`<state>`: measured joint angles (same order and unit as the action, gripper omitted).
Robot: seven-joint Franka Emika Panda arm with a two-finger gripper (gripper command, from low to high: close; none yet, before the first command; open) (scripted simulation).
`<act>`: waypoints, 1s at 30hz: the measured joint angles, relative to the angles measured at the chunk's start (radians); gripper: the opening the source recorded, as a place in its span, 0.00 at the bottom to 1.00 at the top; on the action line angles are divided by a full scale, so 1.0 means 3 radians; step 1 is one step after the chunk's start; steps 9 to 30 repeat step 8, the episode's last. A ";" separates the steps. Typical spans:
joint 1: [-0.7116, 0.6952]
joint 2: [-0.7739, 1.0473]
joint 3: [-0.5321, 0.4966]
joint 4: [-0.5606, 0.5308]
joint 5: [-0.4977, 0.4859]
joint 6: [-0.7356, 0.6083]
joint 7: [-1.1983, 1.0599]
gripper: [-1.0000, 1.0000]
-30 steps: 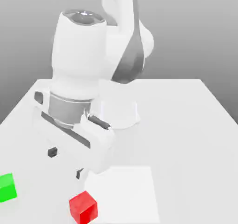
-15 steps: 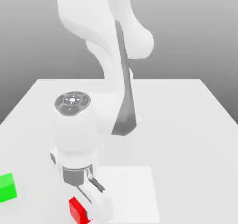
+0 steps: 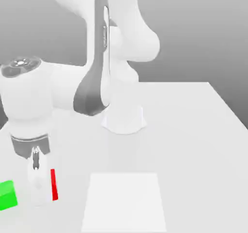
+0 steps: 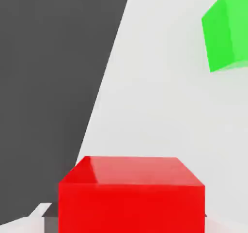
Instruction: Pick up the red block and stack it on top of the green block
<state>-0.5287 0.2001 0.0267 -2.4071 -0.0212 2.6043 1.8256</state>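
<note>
The Panda's two-finger gripper (image 4: pixel 131 222) is gripping the glossy red cube (image 4: pixel 131 205), its jaws closed on opposite sides (a snug hold), while the bright green cube (image 3: pixel 7 195) is resting near it on the white tabletop (image 3: pixel 189 169).

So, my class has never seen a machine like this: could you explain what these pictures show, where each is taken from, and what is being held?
This is one robot arm with a two-fingered gripper, drawn by a computer simulation. One picture comes from a camera standing apart from the arm, looking over the whole scene. The other comes from a camera on the hand itself.

The gripper is closed on a red block, which fills much of the near part of the hand's picture. On the pale table lie a green block, at the exterior view's left, and a flat white square. The red block is held beside the green one, not on top of it.
</note>
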 joint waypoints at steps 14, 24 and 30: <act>-0.0238 0.0423 -0.0281 0.0146 0.0218 0.0290 0.0438 1.00; -0.0238 0.0423 -0.0281 0.0146 0.0218 0.0290 0.0438 1.00; -0.0238 0.0423 -0.0281 0.0146 0.0218 0.0290 0.0438 1.00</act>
